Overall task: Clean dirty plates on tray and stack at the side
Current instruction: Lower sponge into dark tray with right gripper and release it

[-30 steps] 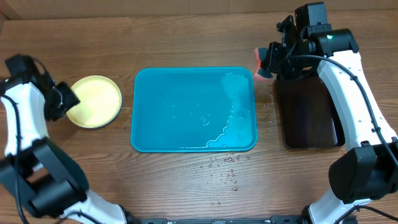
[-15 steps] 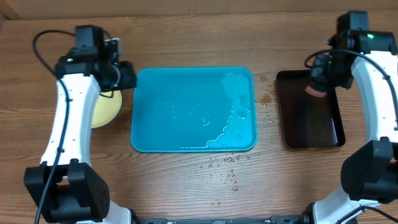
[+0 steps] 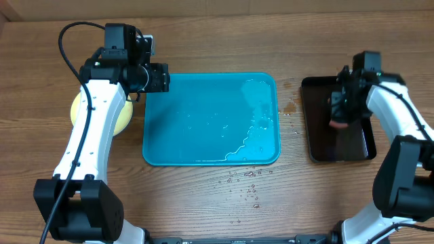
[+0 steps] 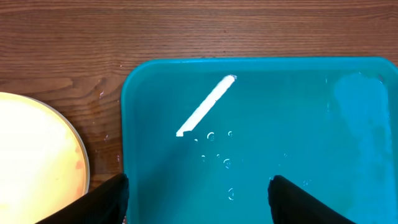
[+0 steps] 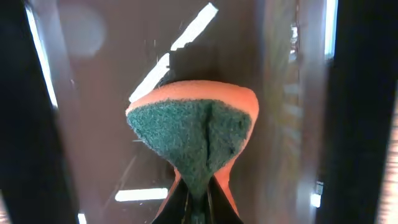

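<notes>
Cleaning looks done to us: the large turquoise plastic tray [image 3: 196, 122] is plateless, with a round yellow-green plastic plate [image 4: 31, 162] left of it. Our left hand [image 4: 199, 193] gapes; our right hand [image 5: 196, 205], clamping an orange sponge [image 5: 193, 137], must release it.

Bright, even light is falling from above onto the wooden table [image 3: 169, 196], leaving only faint shadows. At the left wrist a white glare strip is lying across the turquoise tray [image 4: 298, 124] — the plate [image 4: 31, 155] beside it is washing out to white. Similar streaks are glinting on the black tray [image 5: 93, 112], where the sponge [image 5: 186, 137] is showing sharp and the edges are blurring.
</notes>
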`<action>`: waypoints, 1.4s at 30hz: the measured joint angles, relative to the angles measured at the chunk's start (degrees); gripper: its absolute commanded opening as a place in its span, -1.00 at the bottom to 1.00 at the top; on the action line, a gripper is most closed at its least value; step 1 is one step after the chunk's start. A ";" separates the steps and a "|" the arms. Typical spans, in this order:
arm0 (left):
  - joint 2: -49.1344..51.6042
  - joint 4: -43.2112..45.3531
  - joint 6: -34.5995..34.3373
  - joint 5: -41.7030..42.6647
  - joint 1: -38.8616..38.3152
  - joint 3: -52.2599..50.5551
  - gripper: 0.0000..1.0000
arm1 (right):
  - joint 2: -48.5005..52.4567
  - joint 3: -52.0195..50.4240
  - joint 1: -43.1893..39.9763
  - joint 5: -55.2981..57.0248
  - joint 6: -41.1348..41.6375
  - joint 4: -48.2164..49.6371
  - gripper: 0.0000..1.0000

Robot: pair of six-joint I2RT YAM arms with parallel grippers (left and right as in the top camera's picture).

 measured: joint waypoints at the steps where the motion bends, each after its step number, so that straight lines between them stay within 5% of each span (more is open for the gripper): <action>1: 0.00 0.02 0.00 0.00 -0.02 0.00 0.46 | 0.02 -1.31 0.00 -0.07 -0.55 1.03 -0.80; 2: 0.00 0.02 0.00 0.00 -0.02 0.00 0.49 | 0.02 -2.32 0.00 -0.17 -1.07 1.77 -0.53; 4: 0.00 0.02 0.02 0.00 -0.02 0.00 0.99 | 0.04 -3.61 0.00 -0.20 -1.97 2.34 0.04; 13: 0.00 0.00 0.22 0.00 -0.02 0.00 0.99 | 0.02 3.30 0.00 -0.66 -1.95 -8.22 0.97; 26: 0.00 0.00 0.20 0.00 -0.02 0.00 1.00 | -16.55 38.34 4.17 -4.17 2.84 -28.81 1.00; 42: 0.00 0.00 0.22 0.00 -0.02 0.00 0.99 | -38.73 40.92 4.11 -14.69 17.77 -31.41 1.00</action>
